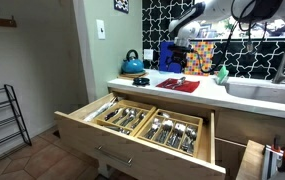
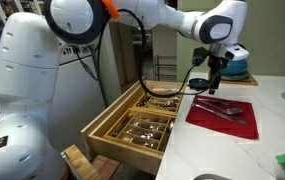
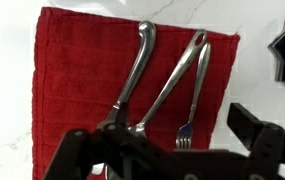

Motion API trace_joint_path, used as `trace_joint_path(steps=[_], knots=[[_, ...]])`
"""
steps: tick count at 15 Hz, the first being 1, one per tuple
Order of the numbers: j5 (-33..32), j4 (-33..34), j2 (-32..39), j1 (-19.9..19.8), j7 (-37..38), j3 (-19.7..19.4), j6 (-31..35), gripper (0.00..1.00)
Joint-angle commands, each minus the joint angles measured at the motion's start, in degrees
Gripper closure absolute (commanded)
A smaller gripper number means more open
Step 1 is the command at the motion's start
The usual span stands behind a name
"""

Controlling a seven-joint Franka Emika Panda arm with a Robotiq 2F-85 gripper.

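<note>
The open drawer (image 1: 112, 150) holds sorted cutlery (image 1: 172, 132). The gripper (image 2: 212, 85), fingers spread, hovers over utensils (image 3: 142, 70) on a red cloth (image 2: 227, 122) atop the counter (image 2: 222, 155).

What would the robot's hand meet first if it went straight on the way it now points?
Probably the cutlery lying on the red cloth, directly below the open hand; exact depth is unclear.

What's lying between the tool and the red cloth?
Silver cutlery, including a fork, lies on the red cloth just beneath the open tool. The wrist view shows this best.
</note>
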Motion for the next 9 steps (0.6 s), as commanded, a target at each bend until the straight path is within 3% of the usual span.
trace_joint_path(steps=[1, 9], knots=[[-5.37, -6.67, -7.08, 3.49, -5.52, 1.3, 2.15, 0.0], [-12.71, -13.22, -14.08, 9.67, -17.66, 6.88, 1.77, 0.0]])
